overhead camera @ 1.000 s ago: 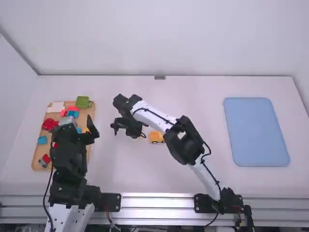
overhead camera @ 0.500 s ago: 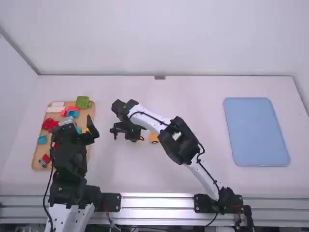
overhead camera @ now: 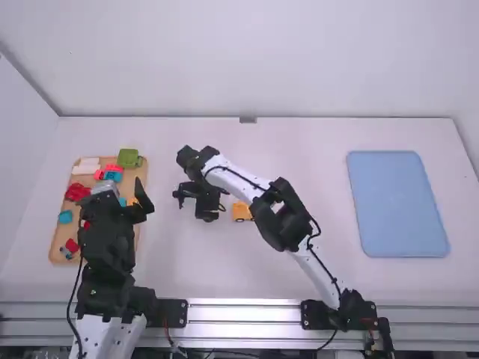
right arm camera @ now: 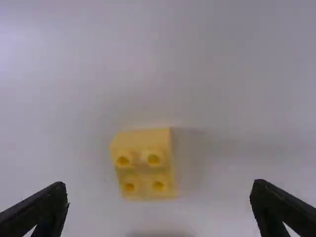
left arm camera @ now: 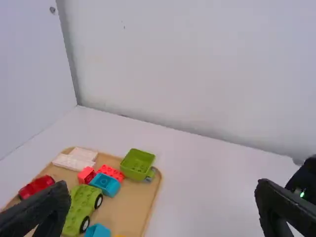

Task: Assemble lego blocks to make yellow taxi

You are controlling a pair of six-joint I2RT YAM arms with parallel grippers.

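Note:
My right gripper [overhead camera: 208, 214] is low over the middle-left of the table. In the right wrist view a yellow block with four-stud top [right arm camera: 144, 165] lies on the table between the spread fingers of that gripper [right arm camera: 160, 197], touching neither. Just right of the gripper, a yellow wheeled piece [overhead camera: 240, 211] stands on the table in the high view. My left gripper [overhead camera: 112, 196] hangs above the wooden tray with its fingers apart. Nothing is between the fingers of the left gripper [left arm camera: 163, 207] in its own wrist view.
The wooden tray [left arm camera: 129, 217] at the left holds a green wheeled base [left arm camera: 81, 210], a green bucket-like piece [left arm camera: 137, 164], red and blue blocks and white pieces. A blue mat [overhead camera: 397, 203] lies at the right. The right arm crosses the table's middle.
My right gripper has shifted slightly, first left, then back right and away from the camera. A bit of yellow seen beside it earlier is now covered in the high view. The left arm is still.

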